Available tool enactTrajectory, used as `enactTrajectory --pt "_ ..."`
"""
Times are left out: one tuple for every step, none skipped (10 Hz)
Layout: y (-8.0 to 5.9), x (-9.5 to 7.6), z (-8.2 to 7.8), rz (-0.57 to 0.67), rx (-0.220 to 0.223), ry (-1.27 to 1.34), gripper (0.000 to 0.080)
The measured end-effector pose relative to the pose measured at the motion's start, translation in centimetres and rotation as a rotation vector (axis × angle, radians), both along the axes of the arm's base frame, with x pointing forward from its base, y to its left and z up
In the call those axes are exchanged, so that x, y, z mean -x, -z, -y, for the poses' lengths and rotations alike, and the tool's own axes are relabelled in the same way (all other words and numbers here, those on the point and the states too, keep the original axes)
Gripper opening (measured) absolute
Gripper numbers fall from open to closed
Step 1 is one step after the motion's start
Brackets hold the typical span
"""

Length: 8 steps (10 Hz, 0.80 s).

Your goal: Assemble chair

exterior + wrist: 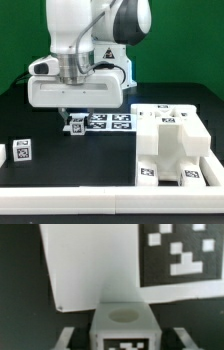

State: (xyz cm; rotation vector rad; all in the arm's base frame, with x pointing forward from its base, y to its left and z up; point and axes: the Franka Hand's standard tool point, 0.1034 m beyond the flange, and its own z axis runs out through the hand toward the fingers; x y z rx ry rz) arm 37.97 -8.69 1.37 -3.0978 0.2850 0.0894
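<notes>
Black table (70,160); pincer (124,338) perhaps around cropped leg (122,325)

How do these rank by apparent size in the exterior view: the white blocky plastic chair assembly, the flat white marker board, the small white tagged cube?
1. chair assembly
2. marker board, partly hidden
3. tagged cube, smallest though nearer

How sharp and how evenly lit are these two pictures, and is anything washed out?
Exterior view: evenly lit and fairly sharp, but the white arm and the chair parts look washed out against the black table. Wrist view: soft all over; the near white piece is out of focus, and the large tag behind it has blurred edges.
</notes>
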Motion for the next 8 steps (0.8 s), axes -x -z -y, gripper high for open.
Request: enactTrajectory --pt "0.0 0.0 0.0 0.0 0.0 -0.001 0.0282" --pt "0.0 0.0 0.0 0.0 0.0 -0.001 0.0372" --pt "0.0 0.0 0.0 0.0 0.0 -0.001 0.0509" --pt "0.0 0.1 -0.1 -0.005 -0.003 -0.002 0.0509" --pt "0.1 0.1 -0.5 -0.035 -0.029 -0.003 0.0605" --pt "-0.3 -0.5 -0.7 -0.072 -0.065 -0.002 0.0605" --pt "-0.9 -1.0 -0.9 -0.142 -0.119 0.008 0.0642" --pt "-1.2 -1.4 -0.6 -0.218 -0.161 0.01 0.0647"
